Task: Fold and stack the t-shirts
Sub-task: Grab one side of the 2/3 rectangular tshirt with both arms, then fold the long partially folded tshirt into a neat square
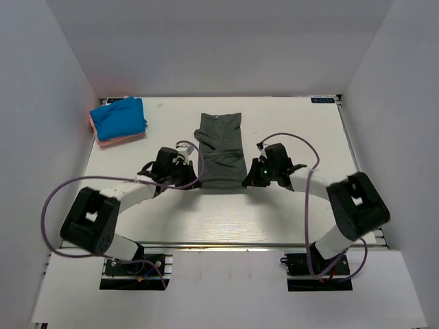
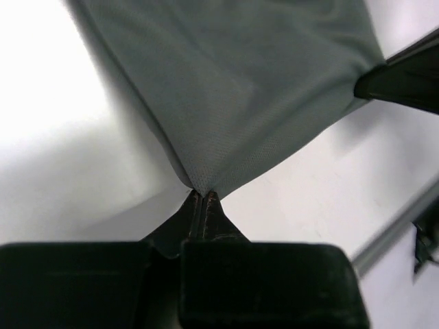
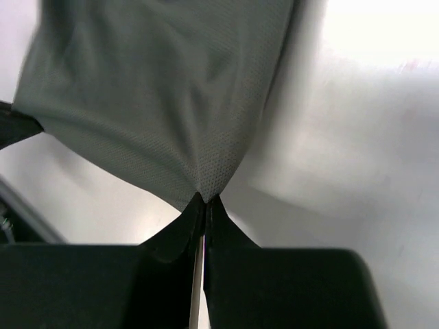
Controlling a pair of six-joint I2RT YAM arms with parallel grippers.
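Clamped on the near corners of the grey-green t-shirt point(image 1: 221, 156), the left pincer point(image 2: 203, 197) and right pincer point(image 3: 205, 200) look set to fold it

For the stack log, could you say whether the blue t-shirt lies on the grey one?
No, the blue t-shirt rests on the pink t-shirt, apart from the grey t-shirt.

Grey tee point(image 1: 221, 154) lies in a long strip in the middle of the worktop point(image 1: 295, 123), left fingers point(image 1: 195, 181) and right fingers point(image 1: 250, 179) at its near corners. Far left, blue tee point(image 1: 118, 115) sits on pink tee point(image 1: 110, 142).
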